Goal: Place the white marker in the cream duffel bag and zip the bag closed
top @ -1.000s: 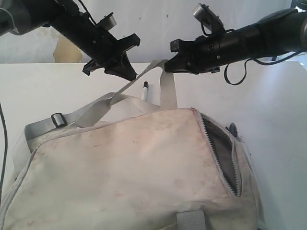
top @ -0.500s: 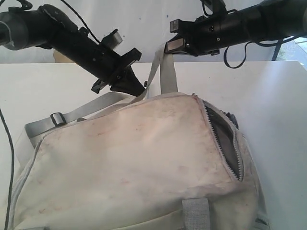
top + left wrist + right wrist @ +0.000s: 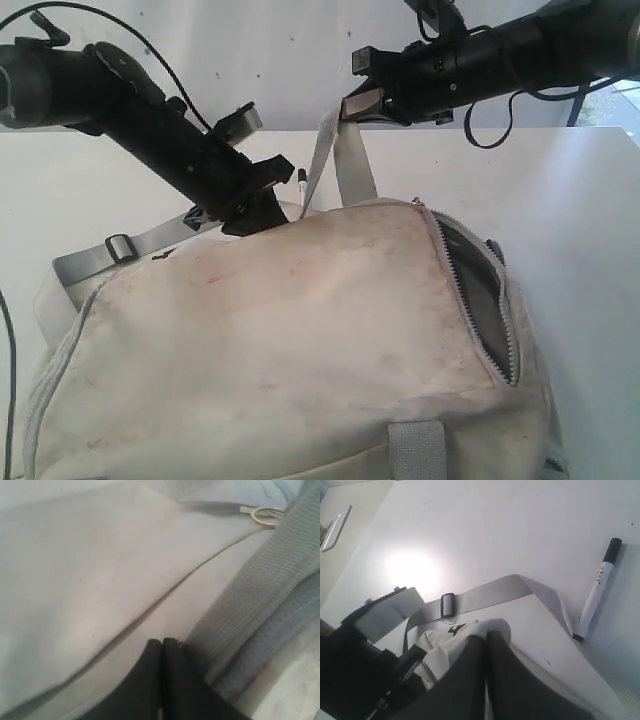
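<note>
The cream duffel bag [image 3: 300, 340] fills the front of the white table, and its side zipper [image 3: 470, 300] gapes open on dark lining. My right gripper [image 3: 352, 106] is shut on the bag's grey handle strap [image 3: 350, 160] and holds it up above the bag's back edge; its tips [image 3: 486, 634] pinch the strap. My left gripper [image 3: 262, 215] is shut and empty, with its tips [image 3: 162, 641] against cream fabric beside grey webbing [image 3: 260, 595]. The white marker [image 3: 596, 592] with a black cap lies on the table behind the bag, and only its capped end [image 3: 300, 185] shows in the exterior view.
A grey shoulder strap with a dark buckle [image 3: 121, 248] trails off the bag's left end. A metal ring [image 3: 265, 516] sits on the fabric near the left gripper. Bare white table [image 3: 580, 220] lies to the right. A black cable [image 3: 490, 140] hangs from the right arm.
The right gripper has lifted the handle strap higher, pulling the bag's back edge up. The left gripper has dropped down and right to the bag's back top edge, close to the marker.
</note>
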Available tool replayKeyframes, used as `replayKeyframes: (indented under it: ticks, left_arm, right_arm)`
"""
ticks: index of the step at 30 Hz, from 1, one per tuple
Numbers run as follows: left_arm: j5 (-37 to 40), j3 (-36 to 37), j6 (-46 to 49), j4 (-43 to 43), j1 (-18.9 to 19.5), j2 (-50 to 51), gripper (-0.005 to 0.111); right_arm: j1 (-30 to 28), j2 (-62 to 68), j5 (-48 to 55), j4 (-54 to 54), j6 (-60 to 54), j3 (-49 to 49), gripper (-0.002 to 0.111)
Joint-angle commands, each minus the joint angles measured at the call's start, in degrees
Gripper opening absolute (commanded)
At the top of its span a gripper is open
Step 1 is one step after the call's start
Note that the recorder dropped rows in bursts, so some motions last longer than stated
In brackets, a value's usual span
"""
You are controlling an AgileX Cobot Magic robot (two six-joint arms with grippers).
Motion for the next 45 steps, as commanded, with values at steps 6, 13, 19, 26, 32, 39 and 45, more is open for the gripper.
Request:
replayKeyframes:
  ticks: [6,13,19,26,32,39,45]
  left_arm:
    - [2.7,1.2,6.0,0.7,0.2,-9.2,0.000]
    - [2.7,6.5,12.9,0.7,-4.5,-9.3,0.000]
    - [2.7,7.6,11.6,7.5,-7.2,-9.3,0.000]
    - [2.7,4.6,7.0,8.8,-4.4,-11.5,0.022]
    - [2.7,2.4,6.7,13.2,-4.4,-13.3,0.063]
    - [2.7,2.0,-6.0,33.4,-4.4,-16.5,0.063]
    - [2.4,2.0,0.0,7.9,-4.4,-18.1,0.063]
  right_arm:
    - [-0.6,-0.6,0.2,2.5,0.9,-0.7,0.000]
    - [-0.6,-0.6,2.5,2.8,1.1,-0.7,0.000]
    - [-0.6,-0.6,7.4,2.8,2.4,-0.7,0.000]
    - [-0.6,-0.5,4.2,2.8,2.3,-0.7,0.000]
    - [-0.6,-0.5,3.7,2.9,2.1,-0.7,0.000]
    - [-0.6,-0.5,0.4,2.9,2.0,-0.7,0.000]
    - [-0.5,-0.5,0.4,2.9,2.0,-0.7,0.000]
